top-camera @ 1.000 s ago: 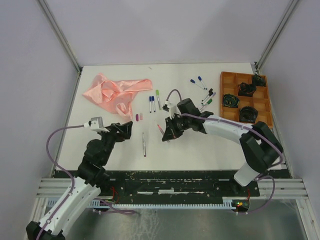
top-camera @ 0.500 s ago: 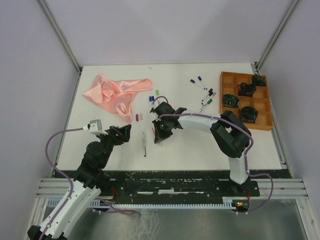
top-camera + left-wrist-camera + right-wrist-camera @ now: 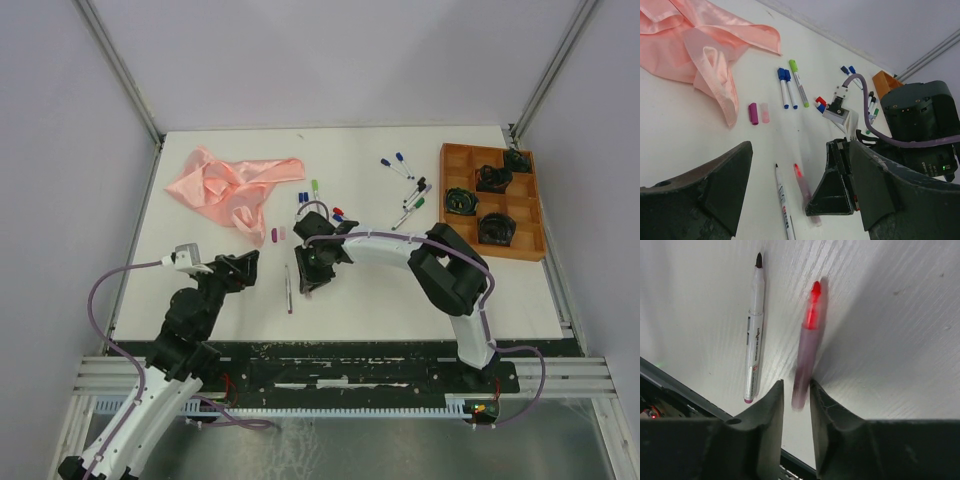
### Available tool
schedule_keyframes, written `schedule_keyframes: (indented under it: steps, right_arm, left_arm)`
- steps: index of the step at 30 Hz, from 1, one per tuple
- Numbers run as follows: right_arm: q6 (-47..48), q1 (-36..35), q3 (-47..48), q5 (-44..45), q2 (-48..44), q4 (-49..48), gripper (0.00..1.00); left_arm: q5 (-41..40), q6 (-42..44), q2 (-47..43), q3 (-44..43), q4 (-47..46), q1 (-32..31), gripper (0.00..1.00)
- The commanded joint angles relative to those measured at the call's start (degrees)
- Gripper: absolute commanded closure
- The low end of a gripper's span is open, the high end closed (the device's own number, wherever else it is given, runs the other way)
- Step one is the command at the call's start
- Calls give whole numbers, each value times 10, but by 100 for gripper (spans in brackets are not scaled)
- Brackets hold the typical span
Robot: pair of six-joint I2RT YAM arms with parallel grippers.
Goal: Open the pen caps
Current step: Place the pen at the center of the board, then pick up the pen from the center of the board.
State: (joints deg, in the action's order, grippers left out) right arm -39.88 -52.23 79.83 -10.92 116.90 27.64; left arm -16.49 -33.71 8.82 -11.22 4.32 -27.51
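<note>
Right gripper [image 3: 796,390]: jaws a little apart, low over the table, with the rear end of the red-tipped pen [image 3: 807,347] in the gap. The pen is blurred, so I cannot tell whether the jaws pinch it or only straddle it. Its tip is bare, no cap on it. Just left of it a dark-tipped pen [image 3: 754,335] lies flat on the table, also uncapped.

Left gripper [image 3: 799,150]: jaws spread wide, nothing between them, hovering near and left of those two pens.

Progress, my estimate: two pens open. A purple cap [image 3: 753,113] and a pink cap [image 3: 765,113] lie side by side beyond the grippers, near the edge of the pink cloth [image 3: 225,185]. Small red and blue pieces [image 3: 819,104] to their right may be more caps, but they are too small to be sure. Not yet done: two blue-capped pens [image 3: 786,89] and a green-capped pen [image 3: 799,82], plus a loose group of capped pens [image 3: 415,200] far right. More is left than done.

Surroundings: white table [image 3: 400,300]; orange tray [image 3: 446,175] at far right holding black rolls; pale bare walls, metal frame posts.
</note>
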Motion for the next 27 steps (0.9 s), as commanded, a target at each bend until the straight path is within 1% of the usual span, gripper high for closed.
schedule_keyframes:
  steps: [1, 2, 4, 15, 19, 23, 27]
  right_arm:
    - [-19, 1, 15, 19, 17, 6, 62]
    - [-20, 1, 15, 16, 18, 6, 59]
    - [-20, 1, 13, 8, 19, 1, 58]
    - [-4, 1, 12, 8, 7, -7, 57]
    - [13, 2, 9, 5, -22, -18, 57]
    - [51, 8, 4, 2, -64, -32, 57]
    - [108, 28, -5, -21, -114, -41, 57]
  left_arm:
    - [-11, -23, -2, 3, -8, -2, 16]
    - [-11, -23, -1, 3, -8, -2, 16]
    - [-12, -23, -1, 2, -6, -2, 16]
    - [-7, -25, 0, 1, -4, -2, 16]
    - [-4, -27, 5, 5, -7, -2, 16]
    - [-4, -31, 23, 5, -3, -2, 17]
    - [-23, -48, 72, -4, 19, -2, 24]
